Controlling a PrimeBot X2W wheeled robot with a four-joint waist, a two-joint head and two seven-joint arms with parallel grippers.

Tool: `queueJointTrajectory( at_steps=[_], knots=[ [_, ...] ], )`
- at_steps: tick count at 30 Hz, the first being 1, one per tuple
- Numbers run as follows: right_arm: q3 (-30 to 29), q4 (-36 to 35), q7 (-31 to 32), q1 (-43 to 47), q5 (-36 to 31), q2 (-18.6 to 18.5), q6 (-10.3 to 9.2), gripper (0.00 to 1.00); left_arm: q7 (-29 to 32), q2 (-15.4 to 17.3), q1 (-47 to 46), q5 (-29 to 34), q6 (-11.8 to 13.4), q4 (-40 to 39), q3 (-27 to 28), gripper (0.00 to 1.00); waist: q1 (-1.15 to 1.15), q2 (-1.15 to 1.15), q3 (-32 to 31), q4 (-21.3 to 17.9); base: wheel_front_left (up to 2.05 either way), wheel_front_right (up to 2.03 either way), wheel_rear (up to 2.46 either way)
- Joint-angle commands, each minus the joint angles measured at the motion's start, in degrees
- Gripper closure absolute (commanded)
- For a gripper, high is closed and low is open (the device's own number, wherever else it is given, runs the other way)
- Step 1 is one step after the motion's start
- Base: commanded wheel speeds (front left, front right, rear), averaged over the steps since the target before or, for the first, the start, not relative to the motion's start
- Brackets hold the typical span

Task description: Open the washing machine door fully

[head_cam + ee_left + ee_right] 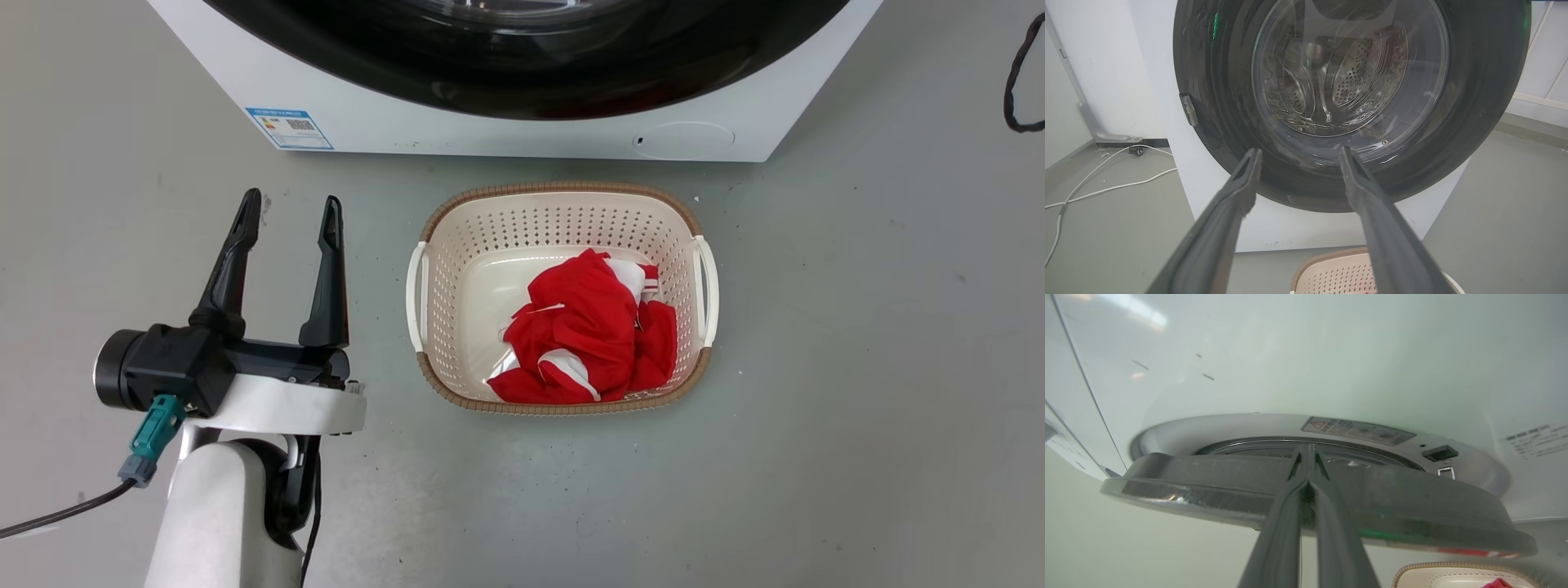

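The white washing machine [522,135] stands at the top of the head view, its glossy black washing machine door [522,73] cut off by the frame. My left gripper [290,202] hovers open over the floor, left of the basket and short of the machine. In the left wrist view the open left gripper [1299,152] points at the door [1216,102] and its glass bowl without touching. The right wrist view shows the door [1208,486] edge-on and ajar from the machine front [1331,355]. My right gripper [1306,451] is shut, its tips over the door's rim in the gap.
A cream perforated basket [563,212] holding red and white cloth [588,327] sits on the grey floor just before the machine. A black cable [1016,82] lies at the far right. White cables [1106,190] trail on the floor beside the machine.
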Motion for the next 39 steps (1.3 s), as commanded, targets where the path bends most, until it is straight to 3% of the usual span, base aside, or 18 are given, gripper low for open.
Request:
queueJointTrajectory(
  at_steps=[1, 14, 26, 39],
  knots=[
    [-0.02, 0.54, 2.07, 2.63, -0.59, 2.48, 0.00, 1.00, -0.16, -0.18, -0.38, -0.24, 0.02, 0.15, 0.12, 0.00, 0.00, 0.00, -0.38, -0.04, 0.00, 0.00, 0.00],
    [-3.70, 0.31, 9.25, 4.44, -1.53, 2.03, 0.00, 1.00, -0.16, -0.53, 0.78, -0.08, 0.02, 1.07, -0.39, 0.00, 0.00, 0.00, -3.19, -0.17, 0.00, 0.00, 0.00],
    [-4.90, 0.28, 24.27, 8.98, 0.12, 3.44, 0.00, 1.00, -0.16, -0.50, 3.79, 0.05, 0.02, 2.81, -0.61, 0.00, 0.00, 0.00, -8.88, 0.27, 0.00, 0.00, 0.00],
    [-3.77, -8.95, 36.70, 21.78, 5.08, 5.68, 0.00, 1.00, -0.16, -0.71, 7.52, 0.03, 0.02, 5.17, -0.53, 0.00, 0.00, 0.00, -14.95, 1.36, 0.00, 0.00, 0.00]
  ],
)
